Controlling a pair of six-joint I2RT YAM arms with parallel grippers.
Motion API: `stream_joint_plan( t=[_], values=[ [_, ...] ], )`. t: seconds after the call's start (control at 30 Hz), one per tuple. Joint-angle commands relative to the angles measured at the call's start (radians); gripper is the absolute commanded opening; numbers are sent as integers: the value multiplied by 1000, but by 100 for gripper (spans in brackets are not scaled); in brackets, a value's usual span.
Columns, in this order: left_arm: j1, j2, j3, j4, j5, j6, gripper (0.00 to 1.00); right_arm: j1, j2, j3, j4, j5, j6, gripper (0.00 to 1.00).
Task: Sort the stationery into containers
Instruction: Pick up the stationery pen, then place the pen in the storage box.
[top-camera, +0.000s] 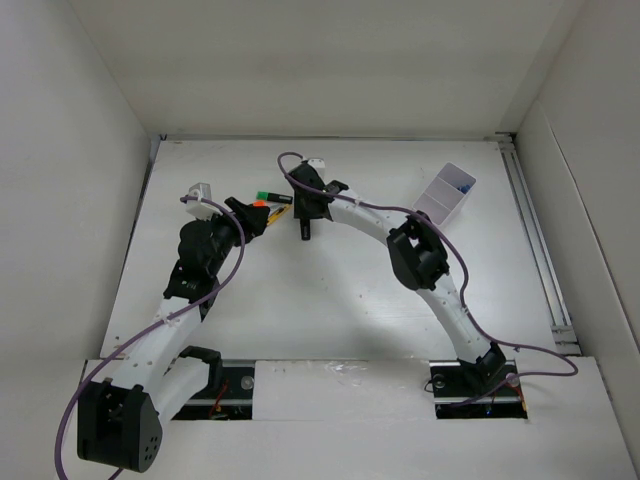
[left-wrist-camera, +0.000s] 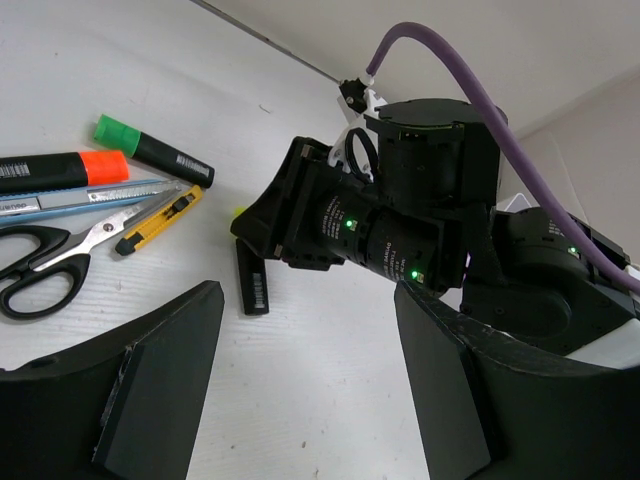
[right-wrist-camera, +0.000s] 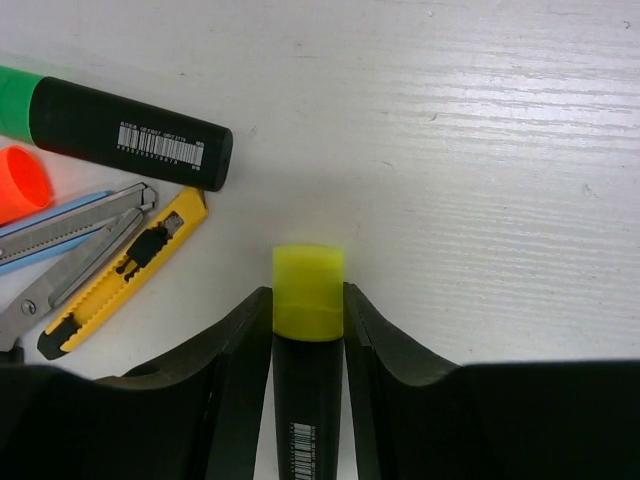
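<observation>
My right gripper (right-wrist-camera: 308, 296) is shut on a black marker with a yellow cap (right-wrist-camera: 308, 275), held low over the table; its black body (left-wrist-camera: 252, 285) hangs below that gripper in the left wrist view. To its left lie a black marker with a green end (right-wrist-camera: 120, 130), an orange-and-black marker (left-wrist-camera: 60, 170), a bluish cutter (left-wrist-camera: 80, 200), a yellow cutter (right-wrist-camera: 125, 268) and black-handled scissors (left-wrist-camera: 45, 265). My left gripper (left-wrist-camera: 310, 390) is open and empty, at the left side of this pile. The white divided box (top-camera: 447, 190) stands at the far right.
The right arm's wrist (left-wrist-camera: 400, 220) fills the space just ahead of my left gripper. A small blue item (top-camera: 465, 185) lies in the box's far compartment. White walls enclose the table on three sides.
</observation>
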Motion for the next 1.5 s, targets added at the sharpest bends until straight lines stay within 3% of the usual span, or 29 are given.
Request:
stream_joint_plan(
  t=[0.0,0.1,0.2,0.33,0.47,0.6,0.77,0.93,1.07,1.27,1.47],
  values=[
    [-2,-5,5,51,17,0,66,6,17,37,-53,25,-16,39],
    [-2,-5,5,42,17,0,66,6,3,2,-41,25,-16,48],
    [-2,-14,-4,42,8,0,66,6,3,-7,-26,25,-16,50],
    [-2,-14,-4,42,8,0,66,6,-6,-7,-49,39,9,18],
    [-2,-14,-4,42,8,0,66,6,-100,-133,23,28,38,3],
    [-2,-14,-4,52,22,0,66,-26,-286,-323,169,-34,73,2],
    [-2,6,-4,53,39,0,66,-153,-579,-514,292,-33,126,2],
    [-2,24,-4,62,74,-10,66,-311,-744,-593,315,151,170,2],
    [-2,45,7,83,96,-10,66,-419,-769,-627,315,477,170,1],
    [-25,46,7,92,111,-10,66,-552,-733,-627,353,625,170,0],
    [-35,46,7,92,103,-10,66,-583,-644,-537,353,712,123,0]
  ],
)
